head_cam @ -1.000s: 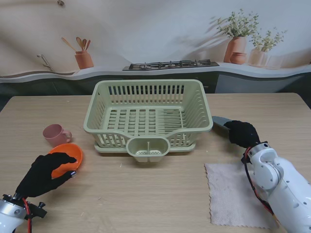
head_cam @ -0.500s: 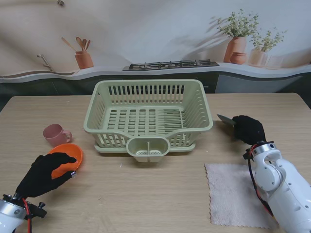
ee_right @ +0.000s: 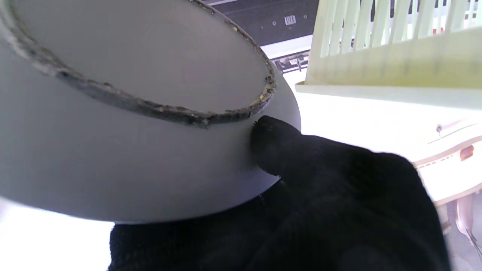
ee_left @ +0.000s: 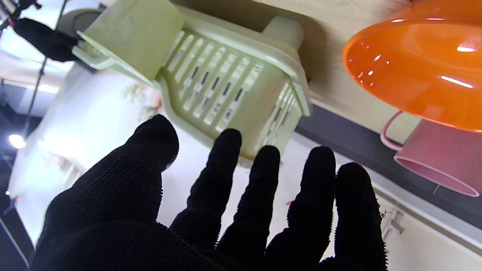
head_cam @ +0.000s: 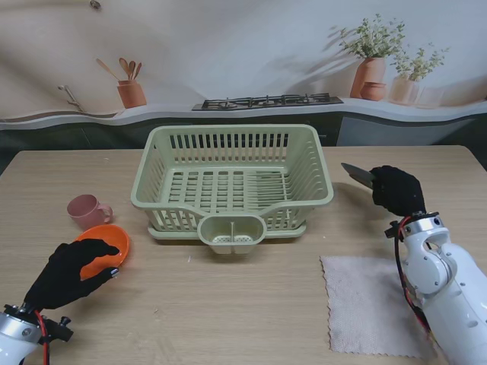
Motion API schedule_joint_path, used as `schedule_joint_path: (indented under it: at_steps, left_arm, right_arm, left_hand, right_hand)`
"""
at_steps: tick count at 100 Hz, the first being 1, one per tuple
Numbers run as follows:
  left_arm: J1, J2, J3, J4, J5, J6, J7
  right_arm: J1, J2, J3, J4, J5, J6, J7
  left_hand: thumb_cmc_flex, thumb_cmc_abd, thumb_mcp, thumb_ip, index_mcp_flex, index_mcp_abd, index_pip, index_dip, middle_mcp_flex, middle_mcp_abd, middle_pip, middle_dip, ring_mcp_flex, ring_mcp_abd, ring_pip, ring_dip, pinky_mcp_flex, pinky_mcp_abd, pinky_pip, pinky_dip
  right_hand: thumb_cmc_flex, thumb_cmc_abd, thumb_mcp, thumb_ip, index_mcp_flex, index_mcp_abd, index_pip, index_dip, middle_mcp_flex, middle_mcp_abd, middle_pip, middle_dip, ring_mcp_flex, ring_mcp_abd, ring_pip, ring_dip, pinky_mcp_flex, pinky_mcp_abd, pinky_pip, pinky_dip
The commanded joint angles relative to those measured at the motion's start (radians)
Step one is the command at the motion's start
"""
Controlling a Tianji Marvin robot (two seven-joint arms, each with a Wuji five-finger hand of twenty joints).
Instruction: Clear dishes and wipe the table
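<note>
Stand view, grey plate gripped in right robot hand

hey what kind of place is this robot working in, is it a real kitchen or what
Probably a staged kitchen, not a real one. The stove, utensil pot and potted plants look like a flat printed backdrop. The real things are a wooden table with a green dish rack, dishes and a cloth.
</note>
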Motion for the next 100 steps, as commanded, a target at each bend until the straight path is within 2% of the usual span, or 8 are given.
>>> schedule_joint_path:
  at_steps: [1, 24, 56, 100]
  left_arm:
    - [0.002, -0.002, 0.001, -0.002, -0.001, -0.002, -0.011]
    - [0.002, -0.002, 0.001, -0.001, -0.001, -0.003, -0.011]
    - [0.001, -0.002, 0.001, -0.001, -0.002, -0.002, -0.012]
    - [0.001, -0.002, 0.001, 0.001, 0.002, -0.001, -0.009]
  right_arm:
    - [0.010, -0.002, 0.010, -0.034, 0.001, -0.020, 0.006]
    - [0.014, -0.002, 0.053, -0.105, 0.016, -0.087, 0.050]
    - [0.039, 0.001, 0.083, -0.206, 0.072, -0.157, 0.170]
    - [0.089, 0.006, -0.013, -0.354, 0.239, -0.111, 0.374]
  left_hand:
    - [-0.029, -0.004, 0.003, -0.009, 0.012, -0.016, -0.009, 0.008, 0.007, -0.033, -0.005, -0.019, 0.001, -0.020, -0.003, 0.008, -0.014, -0.008, -0.017, -0.016]
    - [-0.029, -0.004, 0.003, -0.009, 0.013, -0.016, -0.008, 0.008, 0.008, -0.034, -0.005, -0.019, 0.002, -0.019, -0.003, 0.008, -0.014, -0.007, -0.018, -0.016]
    - [-0.030, -0.004, 0.002, -0.009, 0.013, -0.015, -0.008, 0.008, 0.008, -0.033, -0.005, -0.019, 0.001, -0.019, -0.004, 0.007, -0.014, -0.008, -0.017, -0.016]
    - [-0.030, -0.003, 0.000, -0.009, 0.014, -0.017, -0.008, 0.008, 0.008, -0.032, -0.005, -0.019, 0.000, -0.020, -0.004, 0.008, -0.015, -0.009, -0.018, -0.016]
  right_hand:
    - [0.129, 0.048, 0.115, 0.034, 0.072, -0.058, 0.062, 0.002, 0.014, 0.009, 0.010, 0.002, 0.021, 0.048, 0.018, 0.007, 0.060, -0.021, 0.121, 0.014]
    - [0.126, 0.048, 0.117, 0.033, 0.076, -0.062, 0.068, 0.000, 0.020, 0.008, 0.009, 0.001, 0.028, 0.047, 0.019, 0.007, 0.064, -0.026, 0.128, 0.005]
    - [0.122, 0.048, 0.119, 0.035, 0.078, -0.068, 0.073, -0.002, 0.027, 0.003, 0.008, 0.000, 0.035, 0.042, 0.019, 0.006, 0.069, -0.030, 0.137, -0.005]
    - [0.118, 0.051, 0.118, 0.036, 0.080, -0.075, 0.075, -0.002, 0.034, -0.003, 0.004, -0.002, 0.039, 0.037, 0.014, 0.005, 0.066, -0.036, 0.140, -0.013]
